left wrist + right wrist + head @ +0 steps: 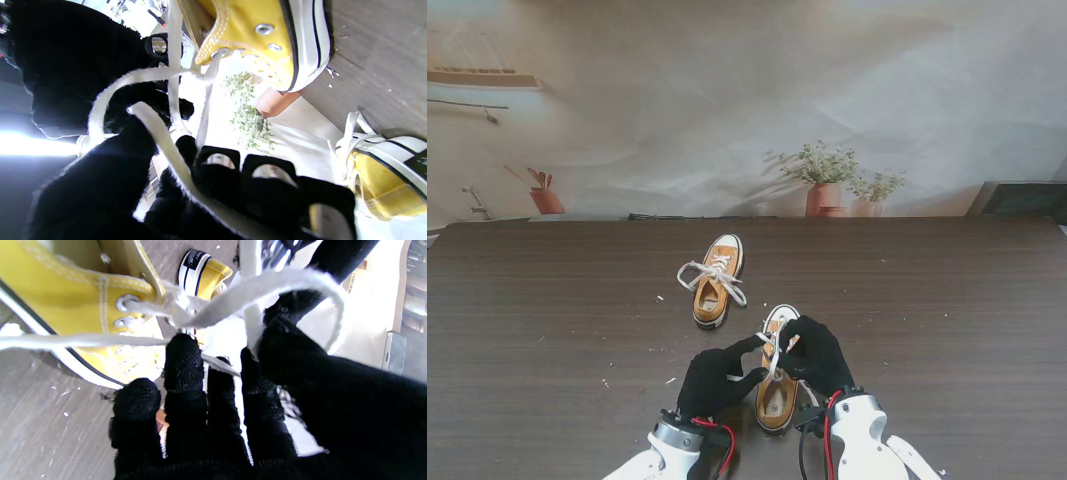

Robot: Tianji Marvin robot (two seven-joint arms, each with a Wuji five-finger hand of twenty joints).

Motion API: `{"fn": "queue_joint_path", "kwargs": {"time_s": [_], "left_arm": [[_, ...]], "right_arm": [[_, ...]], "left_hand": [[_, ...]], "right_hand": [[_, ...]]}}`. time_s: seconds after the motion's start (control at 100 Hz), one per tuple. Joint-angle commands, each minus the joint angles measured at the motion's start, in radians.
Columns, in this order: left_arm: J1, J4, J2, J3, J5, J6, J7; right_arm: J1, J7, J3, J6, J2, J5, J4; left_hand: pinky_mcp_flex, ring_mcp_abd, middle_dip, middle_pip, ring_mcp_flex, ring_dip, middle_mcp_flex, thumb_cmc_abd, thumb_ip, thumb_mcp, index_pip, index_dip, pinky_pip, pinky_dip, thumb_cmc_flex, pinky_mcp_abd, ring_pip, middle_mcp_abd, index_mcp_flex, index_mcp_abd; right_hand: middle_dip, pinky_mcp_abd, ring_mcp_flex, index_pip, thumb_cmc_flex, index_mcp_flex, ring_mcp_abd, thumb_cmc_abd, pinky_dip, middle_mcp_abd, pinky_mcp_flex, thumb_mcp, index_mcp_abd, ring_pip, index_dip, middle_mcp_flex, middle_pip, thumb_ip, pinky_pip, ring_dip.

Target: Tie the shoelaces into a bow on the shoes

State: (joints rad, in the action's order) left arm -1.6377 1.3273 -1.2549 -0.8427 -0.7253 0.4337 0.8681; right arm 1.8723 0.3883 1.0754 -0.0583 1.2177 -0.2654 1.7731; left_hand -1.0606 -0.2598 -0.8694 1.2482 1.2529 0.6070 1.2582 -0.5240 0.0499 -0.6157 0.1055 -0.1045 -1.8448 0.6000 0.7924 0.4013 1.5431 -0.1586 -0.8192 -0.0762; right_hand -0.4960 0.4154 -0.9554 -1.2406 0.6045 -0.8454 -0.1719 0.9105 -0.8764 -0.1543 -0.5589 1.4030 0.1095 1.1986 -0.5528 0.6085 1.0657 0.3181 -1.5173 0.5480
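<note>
Two yellow shoes lie on the dark bench [547,330]. The near shoe [776,395] sits between the two black-gloved hands, close to me; the far shoe [717,282] lies apart, farther from me and slightly left, with its laces tied in a bow on it. The left hand [717,378] is closed on a white lace [156,133] that runs across its fingers [217,173] and loops above the near shoe. The right hand [815,352] pinches another strand [253,323] of the same lacing between thumb and fingers [185,363], right over the eyelets [121,303]. Potted plants [822,180] stand beyond the bench's far edge.
</note>
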Motion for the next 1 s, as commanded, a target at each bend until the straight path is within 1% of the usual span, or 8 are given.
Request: {"fn": "queue_joint_path", "kwargs": {"time_s": [0.0,0.23,0.4,0.55,0.62,0.8,0.85,0.99], "left_arm": [[-0.009,0.003,0.0,0.0,-0.001,-0.003,-0.01],[-0.006,-0.005,-0.003,0.002,0.0,0.004,-0.001],[0.0,-0.014,-0.007,0.007,-0.007,0.014,0.022],[0.0,-0.019,-0.01,0.008,-0.007,0.019,0.032],[0.0,-0.024,-0.014,0.009,-0.002,0.028,0.036],[0.002,-0.028,-0.015,0.011,-0.001,0.031,0.038],[0.003,-0.029,-0.015,0.011,-0.001,0.033,0.04],[0.004,-0.032,-0.016,0.009,-0.004,0.036,0.046]], "right_arm": [[0.01,-0.021,0.001,0.0,-0.002,0.01,0.009],[0.019,-0.066,0.0,-0.002,-0.019,-0.028,0.018],[0.016,-0.083,0.0,0.005,-0.023,-0.032,0.019],[0.013,-0.091,0.0,0.02,-0.023,-0.02,0.018],[0.012,-0.093,0.001,0.022,-0.024,-0.021,0.018],[0.011,-0.112,-0.001,0.02,-0.032,-0.044,0.018],[0.012,-0.119,-0.001,0.019,-0.033,-0.046,0.018],[0.01,-0.133,0.0,0.018,-0.04,-0.066,0.012]], "left_hand": [[-0.016,-0.011,-0.003,0.006,0.016,-0.02,0.003,-0.014,0.022,-0.008,-0.031,0.012,-0.179,-0.013,-0.024,-0.131,-0.016,-0.014,0.045,0.063],[-0.01,-0.027,-0.003,-0.002,0.015,-0.026,-0.017,0.017,0.02,-0.01,-0.034,0.014,-0.141,-0.032,-0.029,-0.079,-0.049,-0.019,0.055,0.072],[-0.007,-0.043,-0.001,-0.011,0.015,-0.031,-0.029,0.043,0.02,-0.001,-0.037,0.015,-0.118,-0.046,-0.024,-0.044,-0.073,-0.022,0.065,0.081],[-0.004,-0.054,0.005,-0.022,0.014,-0.033,-0.035,0.057,0.019,0.005,-0.038,0.016,-0.105,-0.055,-0.02,-0.026,-0.09,-0.02,0.067,0.078],[-0.003,-0.061,0.01,-0.031,0.015,-0.034,-0.037,0.07,0.019,0.017,-0.041,0.017,-0.089,-0.066,-0.013,-0.005,-0.103,-0.02,0.075,0.085],[0.001,-0.064,0.014,-0.039,0.015,-0.039,-0.042,0.099,0.018,0.026,-0.035,0.015,-0.075,-0.079,0.0,0.017,-0.125,-0.023,0.06,0.114],[0.001,-0.076,0.015,-0.04,0.014,-0.034,-0.042,0.112,0.02,0.037,-0.031,0.014,-0.074,-0.083,0.015,0.024,-0.12,-0.025,0.049,0.124],[0.002,-0.079,0.017,-0.041,0.015,-0.03,-0.039,0.152,0.018,0.061,-0.016,0.009,-0.075,-0.09,0.045,0.03,-0.121,-0.031,0.011,0.15]], "right_hand": [[0.009,-0.009,-0.021,-0.022,-0.014,-0.041,0.022,0.036,0.006,0.006,-0.007,0.074,-0.027,0.015,-0.023,0.025,0.021,-0.039,-0.008,-0.006],[0.011,-0.003,-0.022,-0.01,-0.022,-0.06,0.016,0.047,0.009,0.006,-0.005,0.084,-0.045,0.011,-0.026,0.041,0.014,-0.046,-0.007,-0.004],[0.01,-0.002,-0.027,-0.003,-0.023,-0.066,0.014,0.047,0.01,0.006,-0.007,0.084,-0.047,0.009,-0.03,0.053,0.012,-0.049,-0.008,-0.004],[0.01,0.004,-0.033,0.005,-0.019,-0.07,0.005,0.048,0.011,0.003,-0.012,0.085,-0.039,0.005,-0.034,0.062,0.008,-0.049,-0.008,-0.006],[0.01,0.005,-0.035,0.007,-0.02,-0.072,0.006,0.046,0.011,0.003,-0.015,0.084,-0.041,0.004,-0.036,0.065,0.007,-0.049,-0.009,-0.006],[0.009,0.004,-0.039,0.012,-0.022,-0.075,0.007,0.045,0.011,0.005,-0.017,0.082,-0.046,0.005,-0.04,0.072,0.003,-0.049,-0.011,-0.006],[0.009,0.004,-0.04,0.013,-0.019,-0.076,0.006,0.047,0.011,0.006,-0.019,0.083,-0.046,0.005,-0.04,0.074,0.002,-0.051,-0.012,-0.007],[0.007,0.0,-0.042,0.018,-0.022,-0.08,0.01,0.049,0.011,0.01,-0.023,0.084,-0.049,0.006,-0.043,0.078,-0.001,-0.052,-0.016,-0.007]]}}
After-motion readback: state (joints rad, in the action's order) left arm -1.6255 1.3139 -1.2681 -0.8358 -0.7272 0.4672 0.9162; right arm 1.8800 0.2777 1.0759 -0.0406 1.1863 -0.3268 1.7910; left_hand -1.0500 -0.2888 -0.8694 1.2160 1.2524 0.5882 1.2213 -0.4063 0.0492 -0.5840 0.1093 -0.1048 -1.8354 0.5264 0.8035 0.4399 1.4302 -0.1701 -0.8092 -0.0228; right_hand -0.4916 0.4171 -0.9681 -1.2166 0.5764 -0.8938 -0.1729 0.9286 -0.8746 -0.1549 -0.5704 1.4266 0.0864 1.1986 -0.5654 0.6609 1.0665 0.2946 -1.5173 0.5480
